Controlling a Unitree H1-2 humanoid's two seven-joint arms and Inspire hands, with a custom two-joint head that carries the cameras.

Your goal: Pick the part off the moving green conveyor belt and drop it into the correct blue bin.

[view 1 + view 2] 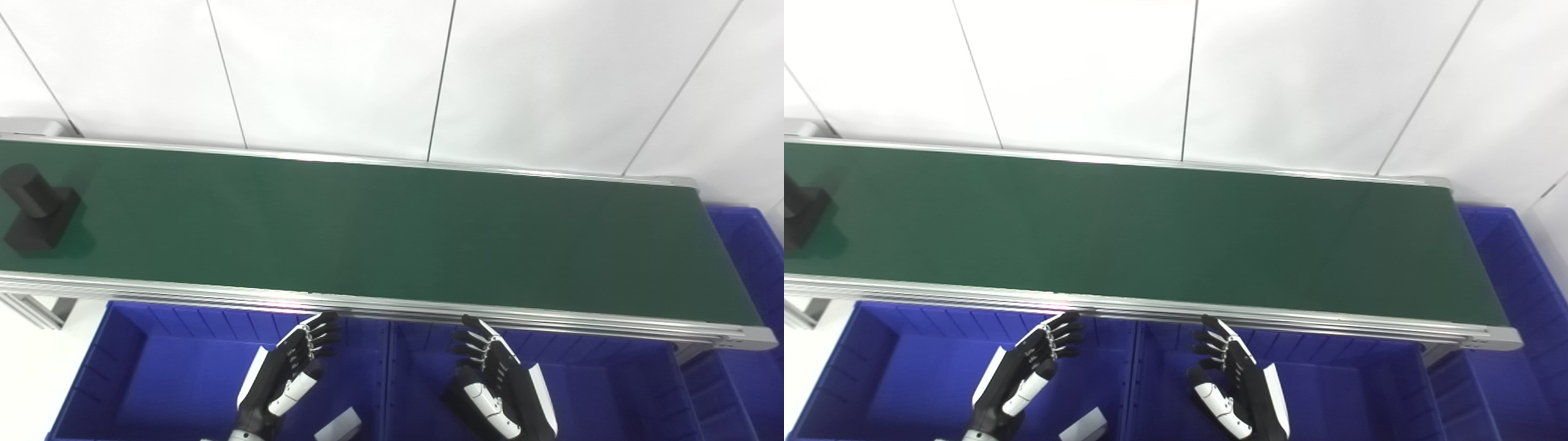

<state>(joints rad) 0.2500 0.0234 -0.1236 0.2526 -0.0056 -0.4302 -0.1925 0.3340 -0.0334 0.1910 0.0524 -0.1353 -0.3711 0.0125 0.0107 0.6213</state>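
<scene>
A black part, a square block with a thick round peg standing on it, rests at the far left of the green belt; the right eye view cuts it off at the left edge. My left hand hovers open over the left blue bin, just below the belt's near rail. My right hand is open too, palm turned inward, over the middle blue bin. Both hands hold nothing and are far from the part.
A small white-grey block lies in the left bin near its right wall. A third blue bin stands past the belt's right end. An aluminium rail fronts the belt. White wall panels stand behind.
</scene>
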